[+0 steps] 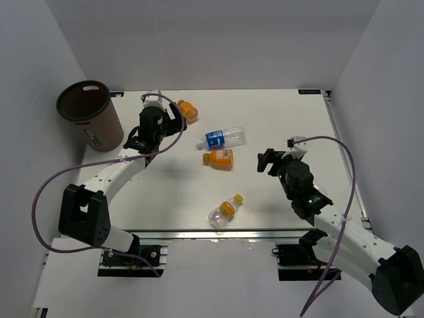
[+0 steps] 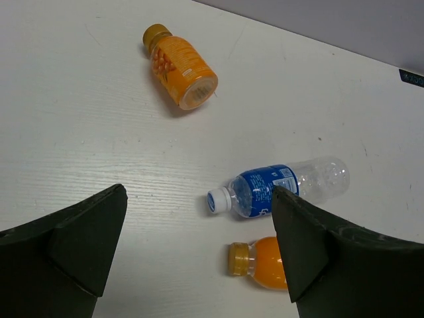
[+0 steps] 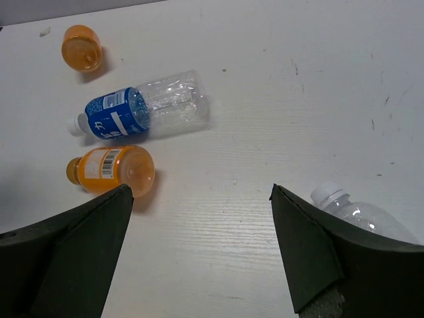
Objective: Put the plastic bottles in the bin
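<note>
Ahead of the wide-spread left claw, an orange-filled bottle, untouched.

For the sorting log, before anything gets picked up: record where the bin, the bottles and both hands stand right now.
left hand: open, empty
right hand: open, empty
bin: upright by the far left corner of the table; no bottle visible inside
far orange bottle: lying just ahead of the left hand
blue-label bottle: lying mid-table
middle orange bottle: lying beside the blue-label bottle
orange-capped clear bottle: lying near the front edge
white-capped clear bottle: partly hidden behind a right-hand finger
</note>
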